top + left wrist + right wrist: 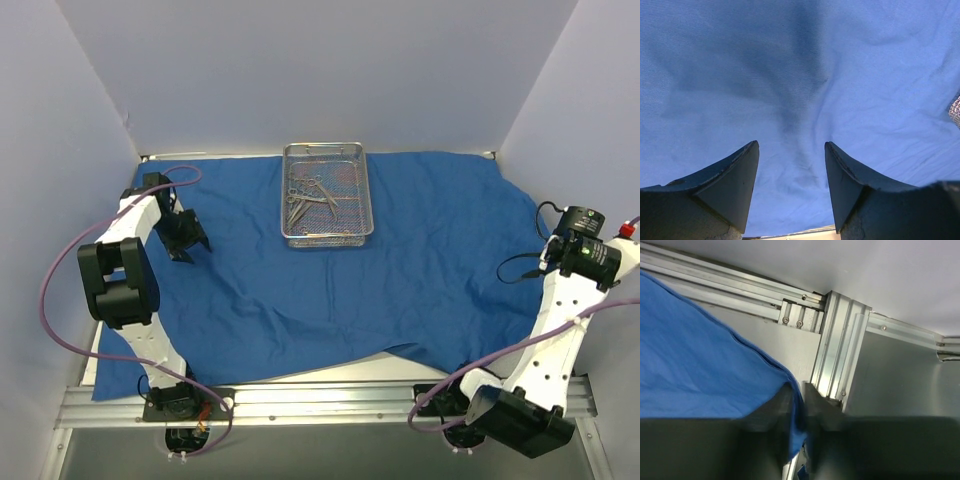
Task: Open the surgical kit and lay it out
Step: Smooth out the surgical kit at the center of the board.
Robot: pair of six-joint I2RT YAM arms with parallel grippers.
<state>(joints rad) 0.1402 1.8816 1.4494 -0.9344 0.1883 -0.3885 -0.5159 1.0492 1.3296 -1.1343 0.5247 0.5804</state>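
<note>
Right wrist view: the right gripper (802,390) is pinched almost shut on a corner of the cloth (700,350). A fold of blue is pressed between its fingers and a little hangs out below them. From the jaws the cloth runs off to the gripper's left in a fairly smooth sheet, its hemmed edge leading straight into the grip. Just beyond the fingertips is a corner of the aluminium frame (840,340), so this gripper sits out at the table's edge. I judge the corner is held there to draw that side of the wrap flat.

The left gripper (791,145) stands well open and has hold of nothing. It hangs low over the cloth, with only wrinkled blue between its fingers.

From above, the tray (325,243) lies well off to the left gripper's right and farther from the bases. It rests upright on the cloth, with the instruments (308,195) in a loose heap inside it, none laid out. The cloth covers most of the table, though its near edge is uneven and ripples run towards the right gripper.

I judge the wrap open and nearly flattened. The open left jaws look placed to take or press down their own side, and the instruments have yet to come out.
</note>
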